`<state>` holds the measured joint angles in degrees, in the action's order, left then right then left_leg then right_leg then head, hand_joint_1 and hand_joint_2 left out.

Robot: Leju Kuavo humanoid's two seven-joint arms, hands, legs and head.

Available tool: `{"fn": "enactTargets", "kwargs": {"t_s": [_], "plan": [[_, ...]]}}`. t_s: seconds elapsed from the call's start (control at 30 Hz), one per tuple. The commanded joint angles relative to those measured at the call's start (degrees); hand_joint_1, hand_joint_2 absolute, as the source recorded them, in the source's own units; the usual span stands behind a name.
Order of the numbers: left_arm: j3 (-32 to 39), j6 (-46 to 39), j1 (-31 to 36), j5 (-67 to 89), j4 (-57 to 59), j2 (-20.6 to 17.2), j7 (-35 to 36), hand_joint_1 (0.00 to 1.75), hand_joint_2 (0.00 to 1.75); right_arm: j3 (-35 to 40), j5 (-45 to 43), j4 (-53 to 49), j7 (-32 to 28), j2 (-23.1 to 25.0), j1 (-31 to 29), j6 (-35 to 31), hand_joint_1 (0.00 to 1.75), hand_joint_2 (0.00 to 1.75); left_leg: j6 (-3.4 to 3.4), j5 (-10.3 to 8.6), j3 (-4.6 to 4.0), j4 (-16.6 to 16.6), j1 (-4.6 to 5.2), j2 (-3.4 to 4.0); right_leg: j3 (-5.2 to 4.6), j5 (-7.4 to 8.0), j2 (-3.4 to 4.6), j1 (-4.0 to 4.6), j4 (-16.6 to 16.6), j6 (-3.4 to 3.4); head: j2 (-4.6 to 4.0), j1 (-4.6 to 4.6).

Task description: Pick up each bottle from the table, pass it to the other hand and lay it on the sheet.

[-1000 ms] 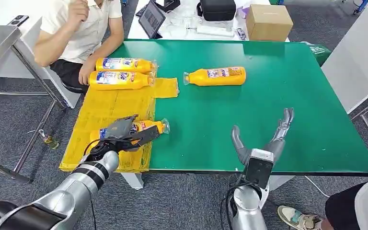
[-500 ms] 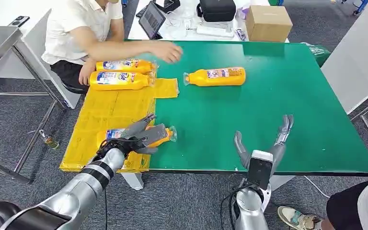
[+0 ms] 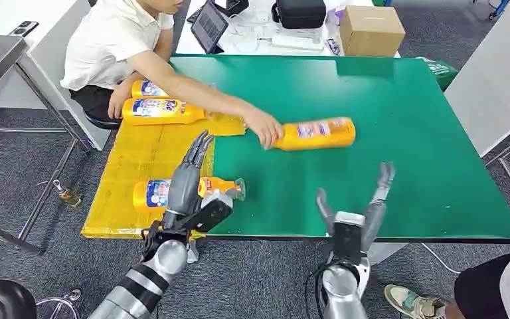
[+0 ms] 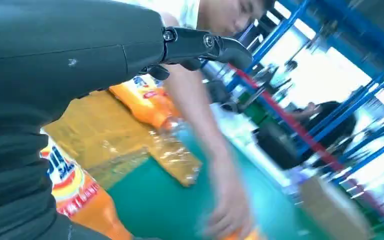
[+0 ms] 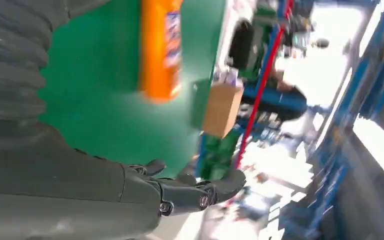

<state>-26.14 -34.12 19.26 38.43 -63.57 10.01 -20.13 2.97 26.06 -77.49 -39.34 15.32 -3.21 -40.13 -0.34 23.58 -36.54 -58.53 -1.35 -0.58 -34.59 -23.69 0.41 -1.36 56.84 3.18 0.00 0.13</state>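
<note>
Left hand (image 3: 189, 179): empty, its fingers (image 3: 199, 147) spread and stretched out above the bottle on the sheet (image 3: 156, 193), not gripping it.
Right hand (image 3: 355, 209): empty too, fingers apart, raised over the near edge of the counter (image 3: 398, 119).
Bottle on the sheet: lies on its side at the near end of the yellow sheet (image 3: 139, 156), its clear cap end poking off the sheet edge onto the green.
Next bottle (image 3: 315, 133): lies on the counter mid-way, and a person's hand (image 3: 263, 126) is on its neck end.
Other bottles (image 3: 163, 111): two lie at the far end of the sheet, by the seated person.
Risk, collision: reaching now for the next bottle could strike the person's arm, which crosses the counter.
Risk, rolling: the bottle may be turning under the person's hand, so a grasp aimed at it could miss.
Risk, nudge: the left hand, if lowered again, could knock the laid bottle off the sheet.
</note>
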Motion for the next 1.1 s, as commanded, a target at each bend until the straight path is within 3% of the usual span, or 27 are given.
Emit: {"fn": "enactTargets", "kwargs": {"t_s": [0.03, 0.1, 0.13, 0.17, 0.23, 0.4, 0.5, 0.53, 0.57, 0.63, 0.87, 1.1], "plan": [[-2.77, 1.59, -3.65, -8.94, -6.7, -0.94, -4.17, 0.0, 1.75, -7.54, 34.94, 13.25, 2.86, -4.09, -5.77, 0.13, 0.0, 1.75, 0.13, 0.05, 0.28, 0.08, -0.02, 0.0, 0.34, -0.03, -0.08, 0.07, -0.16, -0.13, 0.0, 0.07], [-2.94, 1.71, -3.66, -8.99, -6.94, -0.91, -4.15, 0.0, 1.75, -8.58, 34.38, 14.29, 1.55, -4.33, -6.27, 0.13, 0.0, 1.75, 0.12, 0.04, 0.21, 0.06, -0.01, 0.0, 0.29, -0.02, -0.07, 0.06, -0.14, -0.12, 0.0, 0.0], [-2.3, 4.08, -4.49, -13.43, -7.81, -0.21, -4.33, 0.0, 1.75, -10.36, 42.09, 14.46, 4.78, -4.99, -6.7, 0.13, 0.0, 1.75, 0.08, 0.02, 0.13, 0.04, 0.0, 0.0, 0.17, 0.0, -0.05, 0.04, -0.09, -0.09, 0.0, 0.02], [-1.58, 6.45, -5.16, -17.84, -8.35, 0.28, -4.45, 0.0, 1.75, -11.18, 43.73, 14.42, 5.59, -5.34, -6.89, 0.13, 0.0, 1.75, 0.11, 0.03, 0.19, 0.06, 0.01, -0.03, 0.25, -0.02, -0.1, 0.03, -0.11, -0.11, 0.0, 0.02], [0.56, 18.75, -7.21, -37.47, -7.94, 1.8, -0.24, 0.0, 1.75, -13.18, 52.11, 12.42, 10.45, -7.67, -6.66, 0.13, 0.0, 1.75, 0.1, 0.0, 0.1, 0.05, 0.01, -0.14, 0.21, -0.03, -0.17, 0.02, -0.1, -0.08, 0.0, 0.04], [0.56, 18.75, -7.21, -37.47, -7.94, 1.8, -0.24, 0.0, 1.75, -13.18, 52.11, 12.42, 10.45, -7.67, -6.66, 0.13, 0.0, 1.75, 0.12, 0.09, 0.17, 0.02, 0.04, 0.01, 0.25, -0.06, -0.04, 0.02, -0.08, -0.13, 0.0, 0.04], [1.0, 21.91, -7.09, -45.3, -5.62, 1.73, 1.03, 0.0, 1.75, -9.39, 56.67, 17.23, 17.26, -10.92, -8.14, 0.13, 0.0, 1.75, 0.1, 0.11, 0.22, 0.04, 0.02, 0.03, 0.28, -0.08, -0.05, 0.04, -0.08, -0.18, 0.0, 0.02], [0.46, 21.78, -6.86, -45.54, -5.01, 1.42, 0.71, 0.0, 1.75, -7.96, 56.36, 18.78, 18.79, -12.08, -8.62, 0.13, 0.0, 1.75, 0.08, 0.03, 0.15, 0.07, 0.02, 0.03, 0.21, 0.0, -0.02, 0.02, -0.13, -0.11, 0.0, 0.0], [-0.54, 20.9, -6.63, -45.47, -3.1, 1.28, 0.5, 0.0, 1.75, -4.93, 56.41, 26.61, 22.45, -14.58, -11.63, 0.13, 0.0, 1.75, 0.11, 0.07, 0.29, 0.1, 0.0, 0.1, 0.34, 0.0, 0.02, 0.06, -0.18, -0.16, 0.0, 0.0], [-1.45, 20.79, -7.31, -47.44, -3.0, 1.72, 1.11, 0.0, 1.75, -2.93, 54.97, 29.17, 24.61, -16.45, -12.17, 0.13, 0.0, 1.75, 0.12, 0.05, 0.27, 0.11, -0.01, 0.16, 0.31, 0.05, 0.09, 0.06, -0.21, -0.12, 0.0, -0.02], [-7.33, 17.51, -8.07, -41.67, -8.63, 0.48, -0.2, 0.0, 1.75, -1.85, 54.14, 33.21, 26.97, -17.84, -14.02, 0.13, 0.0, 1.75, 0.12, 0.1, 0.17, 0.02, 0.05, 0.02, 0.25, -0.06, -0.04, 0.01, -0.09, -0.12, 0.0, 0.0], [-7.33, 17.51, -8.07, -41.67, -8.63, 0.48, -0.2, 0.0, 1.75, -1.85, 54.14, 33.21, 26.97, -17.84, -14.02, 0.13, 0.0, 1.75, 0.1, 0.07, 0.11, 0.01, 0.03, 0.01, 0.19, -0.03, -0.02, 0.02, -0.08, -0.1, 0.0, 0.02]]}}
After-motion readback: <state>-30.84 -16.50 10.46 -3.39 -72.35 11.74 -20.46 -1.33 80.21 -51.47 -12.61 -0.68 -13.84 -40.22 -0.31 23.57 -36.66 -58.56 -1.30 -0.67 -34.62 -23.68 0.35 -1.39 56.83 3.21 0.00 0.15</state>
